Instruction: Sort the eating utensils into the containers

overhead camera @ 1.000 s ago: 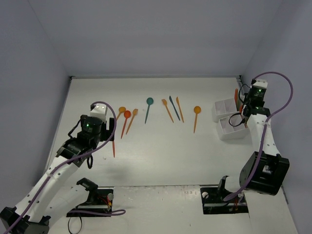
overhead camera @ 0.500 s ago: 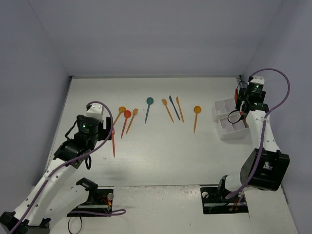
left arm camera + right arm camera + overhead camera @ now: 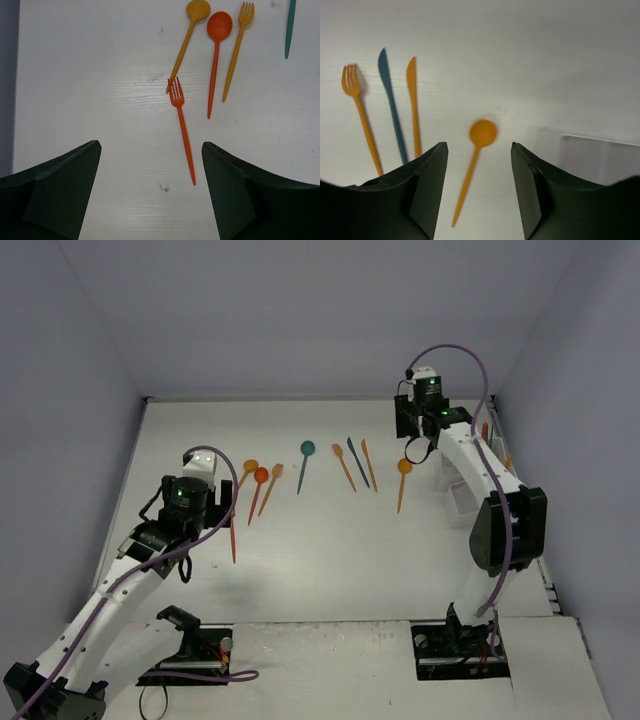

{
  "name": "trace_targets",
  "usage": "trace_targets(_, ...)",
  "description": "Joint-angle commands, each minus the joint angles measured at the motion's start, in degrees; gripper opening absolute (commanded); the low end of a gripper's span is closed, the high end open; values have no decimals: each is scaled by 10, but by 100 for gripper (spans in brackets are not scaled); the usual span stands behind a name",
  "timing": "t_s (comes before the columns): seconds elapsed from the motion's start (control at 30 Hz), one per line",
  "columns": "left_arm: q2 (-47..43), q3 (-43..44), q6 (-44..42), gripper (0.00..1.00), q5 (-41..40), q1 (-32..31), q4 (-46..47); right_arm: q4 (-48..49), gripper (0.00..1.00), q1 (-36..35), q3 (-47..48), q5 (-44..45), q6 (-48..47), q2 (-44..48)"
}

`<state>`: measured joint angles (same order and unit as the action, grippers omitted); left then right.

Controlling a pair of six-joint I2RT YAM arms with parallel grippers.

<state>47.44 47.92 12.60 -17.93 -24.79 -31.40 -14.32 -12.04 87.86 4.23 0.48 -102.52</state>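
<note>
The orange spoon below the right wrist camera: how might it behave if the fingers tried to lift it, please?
The spoon looks like thin plastic, so probably light and slightly bendy. Lying flat on the smooth table, it may skid rather than lift cleanly. Its slim handle could twist between the fingers.

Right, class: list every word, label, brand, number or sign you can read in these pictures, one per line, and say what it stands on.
None: no readable text shows in any view.
The red-orange fork and the orange spoon are plain plastic with no marking visible.
The white organizer shows no label, though it is blurred here.
A green light glows but carries no lettering.
</note>
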Motion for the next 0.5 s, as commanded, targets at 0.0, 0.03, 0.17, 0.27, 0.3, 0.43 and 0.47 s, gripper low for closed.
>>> trace_targets(0.0, 5, 14, -5, 80, -1, 4, 31, -18, 48, -22, 40, -67, 33, -79)
trace_targets(0.03, 6, 13, -5, 80, -1, 4, 31, -18, 47, -27, 44, -74, 36, -90)
trace_targets(0.17, 9, 12, -5, 80, -1, 4, 31, -18, 44, -36, 58, -110, 43, -146)
trace_targets(0.27, 8, 10, -6, 80, -3, 4, 29, -17, 41, -40, 67, -119, 46, -170)
trace_targets(0.3, 8, 10, -5, 80, -4, 4, 29, -17, 40, -42, 69, -119, 46, -174)
trace_targets(0.43, 9, 9, -5, 80, -3, 4, 29, -16, 40, -45, 71, -117, 43, -190)
trace_targets(0.47, 10, 9, -5, 80, -3, 4, 28, -16, 39, -46, 71, -116, 42, -193)
